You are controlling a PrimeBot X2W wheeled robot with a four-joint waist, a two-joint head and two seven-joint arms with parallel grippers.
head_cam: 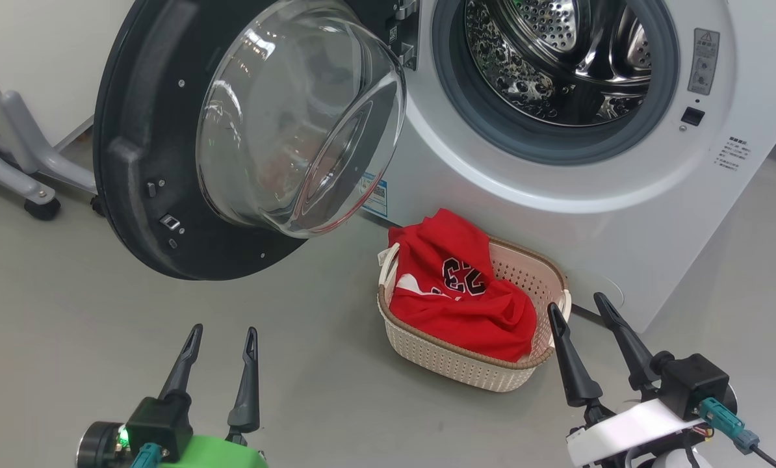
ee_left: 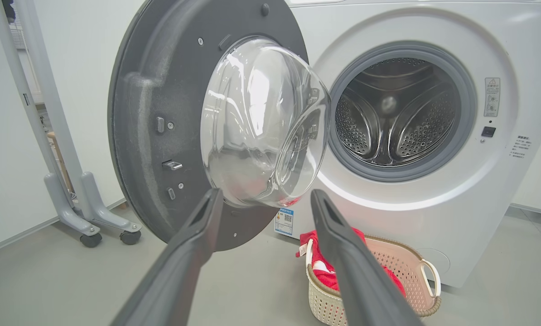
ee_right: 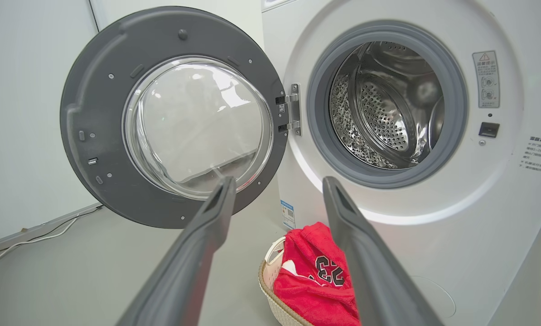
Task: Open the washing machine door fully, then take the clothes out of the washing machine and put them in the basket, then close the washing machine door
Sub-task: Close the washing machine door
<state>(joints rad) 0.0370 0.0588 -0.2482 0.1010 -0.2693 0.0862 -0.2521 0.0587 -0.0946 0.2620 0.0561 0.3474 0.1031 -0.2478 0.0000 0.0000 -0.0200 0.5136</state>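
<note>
The washing machine door [head_cam: 251,130] stands wide open left of the washing machine [head_cam: 557,195], drum [head_cam: 557,58] apparently empty, the clothes [head_cam: 459,292] heaped in the basket [head_cam: 453,367] below. The left gripper [head_cam: 224,331] and right gripper [head_cam: 576,302] hover spread and empty; the left, nearer, should reach behind the door's free edge and push until it latches.

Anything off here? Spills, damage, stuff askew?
Nothing serious. The clothes sit heaped in the basket, with one red fold draping over its rim on the side nearer the washing machine door, which stands open with its glass intact. The left pincer and right pincer are open, holding nothing.
</note>
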